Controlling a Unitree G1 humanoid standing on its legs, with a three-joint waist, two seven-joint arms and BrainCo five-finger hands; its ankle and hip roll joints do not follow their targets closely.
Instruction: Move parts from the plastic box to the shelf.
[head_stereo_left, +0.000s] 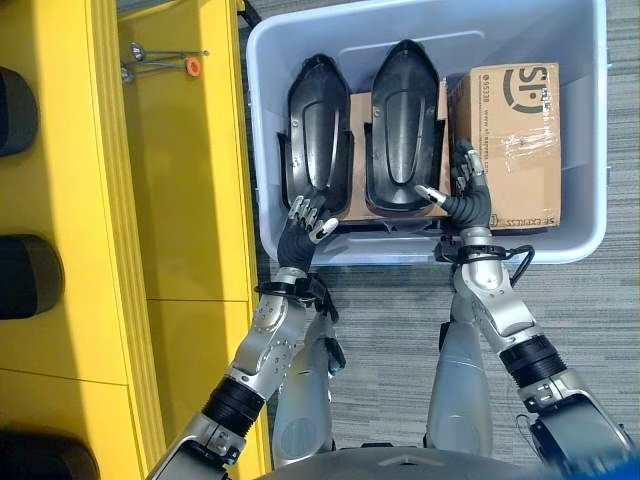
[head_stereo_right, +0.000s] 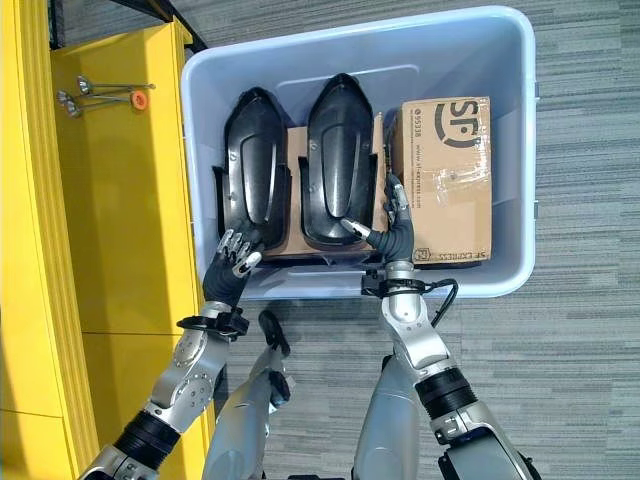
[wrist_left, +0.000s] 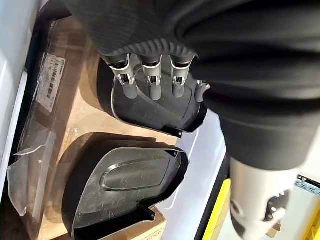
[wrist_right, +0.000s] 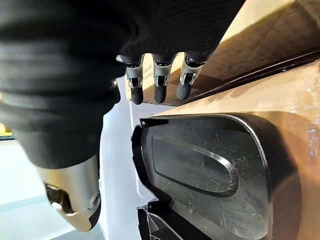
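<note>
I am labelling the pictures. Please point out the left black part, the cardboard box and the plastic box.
left black part (head_stereo_left: 318, 125), left eye view, middle of its raised shell
cardboard box (head_stereo_left: 512, 140), left eye view, its taped top face
plastic box (head_stereo_left: 590, 120), left eye view, its right rim

I can't tell if my right hand (head_stereo_left: 465, 200) touches the black part (head_stereo_left: 403, 130), because its fingers dip between it and the cardboard box (head_stereo_left: 510, 140). The flat cardboard (head_stereo_left: 355, 150) under both parts is mostly covered. The yellow shelf (head_stereo_left: 180, 200) runs off the edge.
</note>
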